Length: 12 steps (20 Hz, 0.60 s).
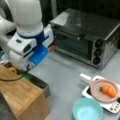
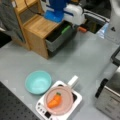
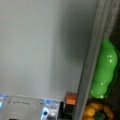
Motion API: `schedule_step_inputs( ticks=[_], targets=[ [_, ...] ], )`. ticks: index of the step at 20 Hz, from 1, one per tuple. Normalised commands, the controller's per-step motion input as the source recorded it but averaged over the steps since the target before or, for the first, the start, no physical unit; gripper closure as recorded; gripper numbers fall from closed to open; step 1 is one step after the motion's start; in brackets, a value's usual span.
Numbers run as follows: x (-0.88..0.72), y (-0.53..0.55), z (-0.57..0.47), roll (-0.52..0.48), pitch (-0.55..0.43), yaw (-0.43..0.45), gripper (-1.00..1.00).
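Gripper fingertips hidden behind the white-and-blue arm body (image 1: 27,42) in both front views; can't tell the jaw state. Wrist view: grey metal drawer rim (image 3: 87,72) runs diagonally, one glossy green pepper-shaped toy (image 3: 103,72) and one yellow lumpy toy (image 3: 96,112), cut off at the bottom, inside. Open grey drawer (image 2: 58,40) sits in a wooden cabinet (image 2: 37,30). On the grey table (image 2: 82,60): one teal round bowl (image 2: 38,82), one pink pan (image 2: 60,100) holding one orange carrot toy (image 2: 55,100), one steel toaster oven (image 1: 87,35).
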Motion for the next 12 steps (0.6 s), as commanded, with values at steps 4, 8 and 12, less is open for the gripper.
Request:
schedule_step_inputs(
  ticks=[4, 8, 12],
  targets=[
    [-0.38, -0.06, -0.26, -0.128, -0.181, 0.165, -1.0],
    [-0.3, 0.05, -0.2, -0.169, -0.152, 0.138, -1.0],
    [-0.21, 0.1, -0.29, -0.188, -0.169, 0.111, -1.0]
  ],
)
